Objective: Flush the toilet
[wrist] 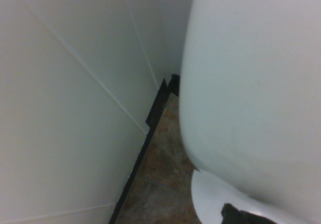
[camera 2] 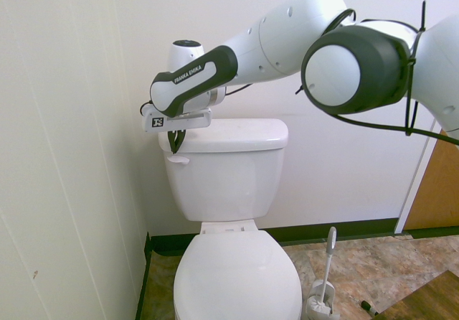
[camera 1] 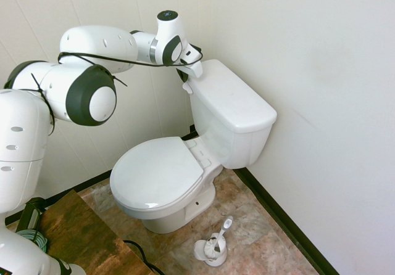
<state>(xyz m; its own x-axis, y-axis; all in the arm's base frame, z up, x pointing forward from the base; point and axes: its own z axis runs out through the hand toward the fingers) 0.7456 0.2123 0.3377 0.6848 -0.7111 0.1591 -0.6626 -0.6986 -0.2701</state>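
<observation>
The toilet (camera 1: 231, 111) is glossy white with a boxy tank (camera 2: 226, 176) and a closed oval seat lid (camera 1: 157, 173). It stands in the corner between two white walls. Its small white flush lever (camera 1: 187, 88) (camera 2: 177, 160) sticks out of the tank front on the side nearest the panelled wall. My gripper (camera 1: 182, 74) (camera 2: 174, 142) points down at that tank corner, directly above the lever. Its dark fingers are shut with nothing between them. I cannot tell whether the fingertips touch the lever. The wrist view looks down the curved tank side (wrist: 251, 83) to the floor.
A white toilet brush (camera 1: 216, 244) (camera 2: 323, 302) stands in its holder on the brown tiled floor beside the bowl. The panelled wall (camera 2: 72, 155) runs close along the lever side of the tank. A wooden surface (camera 1: 74, 232) lies low at the room's open side.
</observation>
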